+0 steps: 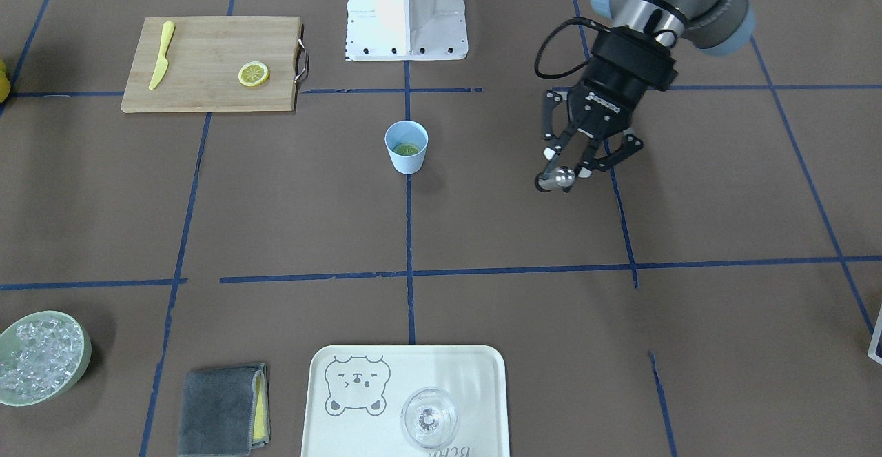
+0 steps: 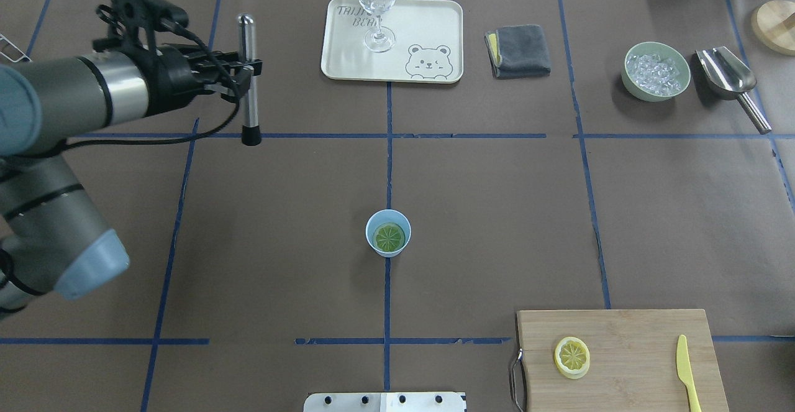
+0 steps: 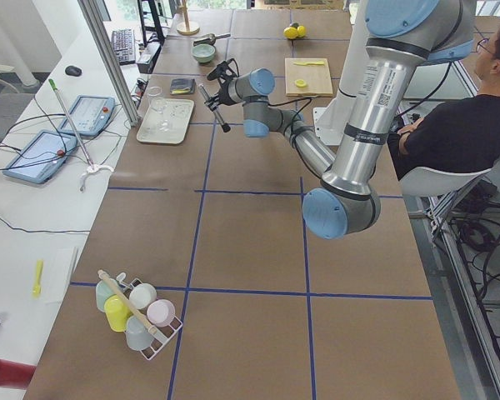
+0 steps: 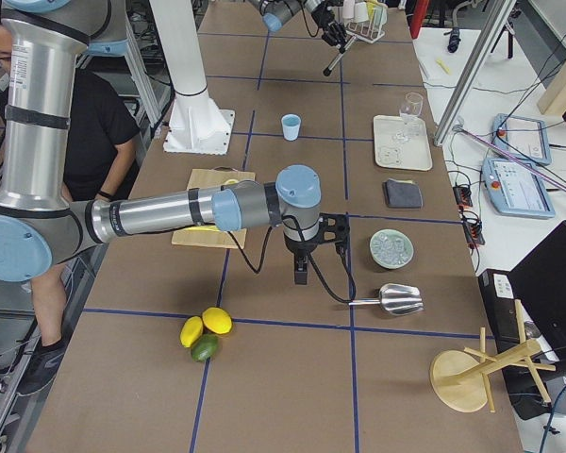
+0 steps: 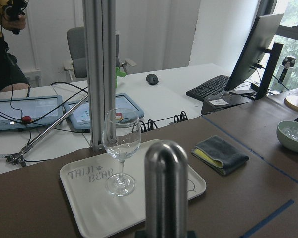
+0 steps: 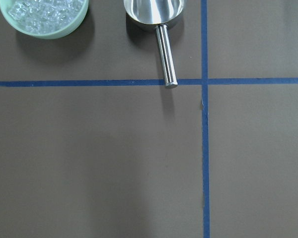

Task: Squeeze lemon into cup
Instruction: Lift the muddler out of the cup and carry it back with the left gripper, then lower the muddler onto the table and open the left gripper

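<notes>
The light blue cup (image 1: 406,157) stands at the table's middle, also in the overhead view (image 2: 370,238). One lime slice (image 2: 389,237) lies flat inside it. A lemon slice (image 2: 572,356) lies on the wooden cutting board (image 2: 627,331). My left gripper (image 2: 247,71) is shut on a tilted metal rod with a rounded top (image 1: 558,180), well to the cup's left and farther out; the rod fills the left wrist view (image 5: 165,188). My right gripper (image 4: 302,272) shows only in the exterior right view, near the ice bowl; it is open.
A yellow plastic knife (image 2: 688,371) lies on the board. At the far edge are a bear-print tray (image 2: 428,27) with a clear glass (image 2: 376,2), a grey folded cloth (image 2: 518,50), a green bowl of ice (image 2: 657,70) and a metal scoop (image 2: 730,79).
</notes>
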### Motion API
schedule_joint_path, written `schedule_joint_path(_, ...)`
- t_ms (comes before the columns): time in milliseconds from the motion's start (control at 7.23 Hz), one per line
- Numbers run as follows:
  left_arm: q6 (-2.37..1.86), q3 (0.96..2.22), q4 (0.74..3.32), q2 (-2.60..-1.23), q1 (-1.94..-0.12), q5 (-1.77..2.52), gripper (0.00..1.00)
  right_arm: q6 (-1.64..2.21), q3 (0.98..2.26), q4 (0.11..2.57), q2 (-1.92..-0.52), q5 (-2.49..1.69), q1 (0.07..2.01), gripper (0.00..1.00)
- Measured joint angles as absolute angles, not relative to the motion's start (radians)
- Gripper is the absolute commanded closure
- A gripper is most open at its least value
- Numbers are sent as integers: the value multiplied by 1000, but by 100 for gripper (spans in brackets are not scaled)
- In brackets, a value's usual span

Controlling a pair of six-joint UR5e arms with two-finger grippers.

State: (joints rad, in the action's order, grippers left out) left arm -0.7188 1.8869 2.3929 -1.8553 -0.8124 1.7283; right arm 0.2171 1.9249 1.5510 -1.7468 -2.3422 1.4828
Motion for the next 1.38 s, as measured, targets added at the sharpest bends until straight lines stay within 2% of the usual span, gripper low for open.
schedule_joint_path(277,-717,1878,2371,-1716,-977,2018,100,141,1881,1551,-1745,-2340,1515,0)
schedule_joint_path(554,-692,1877,2319,-1630,-1059,2160,100,64,1845,1551,-1746,-2340,1550,0)
schedule_joint_path(1107,-397,1879,1800,-1622,-1141,2201,100,43,1834,1551,-1750,-2345,1568,0)
schedule_joint_path(1384,-356,1823,1576,-1653,-1139,2220,100,42,1837,1548,-1748,-2344,1569,0)
